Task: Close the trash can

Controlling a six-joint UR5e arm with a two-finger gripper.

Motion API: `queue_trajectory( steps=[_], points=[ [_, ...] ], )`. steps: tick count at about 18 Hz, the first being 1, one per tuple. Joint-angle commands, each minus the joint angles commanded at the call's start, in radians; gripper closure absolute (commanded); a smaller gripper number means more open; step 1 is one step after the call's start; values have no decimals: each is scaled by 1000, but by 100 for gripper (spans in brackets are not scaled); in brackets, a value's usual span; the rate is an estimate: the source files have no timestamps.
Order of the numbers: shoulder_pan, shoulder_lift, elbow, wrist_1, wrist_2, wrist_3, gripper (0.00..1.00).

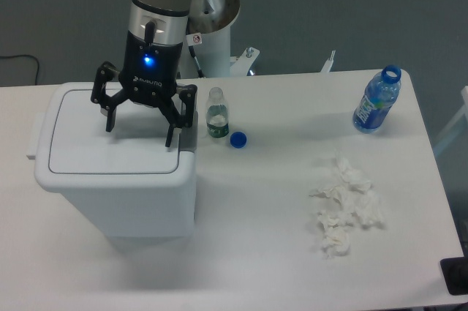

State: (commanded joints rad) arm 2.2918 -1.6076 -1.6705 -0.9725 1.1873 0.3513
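White table [241, 238] fills most of the view, with grey floor beyond its far edge. At the left of the table stands the trash can [117, 194], a white rectangular bin with rounded corners. Its flat lid [102, 154] lies down level on the rim, and a grey latch tab [189, 135] shows at the lid's right edge.

Above the far part of the lid hangs the gripper [139, 129], pointing downward, a blue light lit on its black body. Its two black fingers are spread wide apart: the left-hand fingertip [110, 124] sits over the lid's far left area, the right-hand fingertip [170, 140] near the lid's right edge, just beside the latch tab. Nothing is held between the fingers. Whether the fingertips touch the lid cannot be told.

Just right of the bin stands a small clear bottle [216, 114] without its cap; a blue cap [238, 139] lies on the table just beside it. At the far right corner stands a blue bottle [376, 100], its cap on. Crumpled white tissues [344, 205] lie in a loose cluster at the right, nearer the front.
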Motion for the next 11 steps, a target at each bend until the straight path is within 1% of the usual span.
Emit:
queue_trajectory(
  steps=[4,11],
  points=[
    [0,0,-6,0,-2,28,0],
    [0,0,-6,0,-2,29,0]
  ],
)
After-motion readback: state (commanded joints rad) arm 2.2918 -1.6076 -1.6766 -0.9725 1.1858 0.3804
